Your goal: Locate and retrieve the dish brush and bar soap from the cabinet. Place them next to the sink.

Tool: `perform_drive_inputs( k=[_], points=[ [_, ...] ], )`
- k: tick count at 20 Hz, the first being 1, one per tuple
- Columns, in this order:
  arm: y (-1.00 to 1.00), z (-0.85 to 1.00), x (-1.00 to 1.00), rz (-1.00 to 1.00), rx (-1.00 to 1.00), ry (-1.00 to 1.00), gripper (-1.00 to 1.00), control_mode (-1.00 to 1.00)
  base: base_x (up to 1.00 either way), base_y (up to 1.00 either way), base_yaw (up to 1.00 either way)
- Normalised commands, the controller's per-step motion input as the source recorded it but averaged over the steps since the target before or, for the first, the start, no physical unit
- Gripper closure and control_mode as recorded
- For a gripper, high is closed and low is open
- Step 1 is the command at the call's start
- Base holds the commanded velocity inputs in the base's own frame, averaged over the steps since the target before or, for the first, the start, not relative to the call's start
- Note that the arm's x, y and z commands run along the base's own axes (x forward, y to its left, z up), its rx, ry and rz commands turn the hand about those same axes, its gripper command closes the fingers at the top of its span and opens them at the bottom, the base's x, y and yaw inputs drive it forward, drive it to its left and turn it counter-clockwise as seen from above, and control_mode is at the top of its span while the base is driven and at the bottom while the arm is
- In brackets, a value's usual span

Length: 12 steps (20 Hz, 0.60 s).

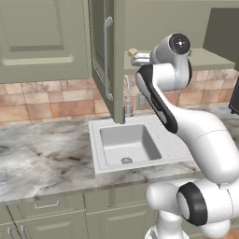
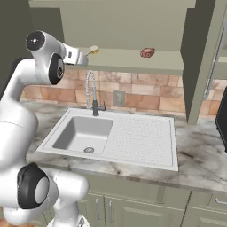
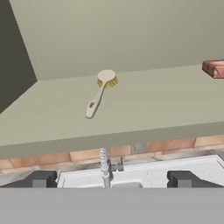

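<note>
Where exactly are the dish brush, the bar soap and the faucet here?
dish brush (image 3: 99,93), hand view, middle of its pale handle.
bar soap (image 2: 147,52), right base view, its reddish front face.
faucet (image 2: 91,91), right base view, its spring neck.

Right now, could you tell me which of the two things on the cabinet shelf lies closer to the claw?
The dish brush, pale with a yellow-bristled head; the reddish bar soap lies farther along the shelf.
</note>
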Motion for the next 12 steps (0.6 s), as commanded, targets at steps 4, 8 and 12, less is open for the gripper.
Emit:
perform_drive_inputs(
  k=[4, 8, 12],
  points=[
    [0.03, 0.01, 0.28, 0.00, -0.01, 0.00, -1.00, -1.00, 0.00, 0.00, 0.00],
    [0.08, 0.02, 0.32, 0.00, -0.01, 0.00, -1.00, -1.00, 0.00, 0.00, 0.00],
    [0.09, 0.00, 0.28, 0.00, -0.02, 0.00, -1.00, -1.00, 0.00, 0.00, 0.00]
  ],
)
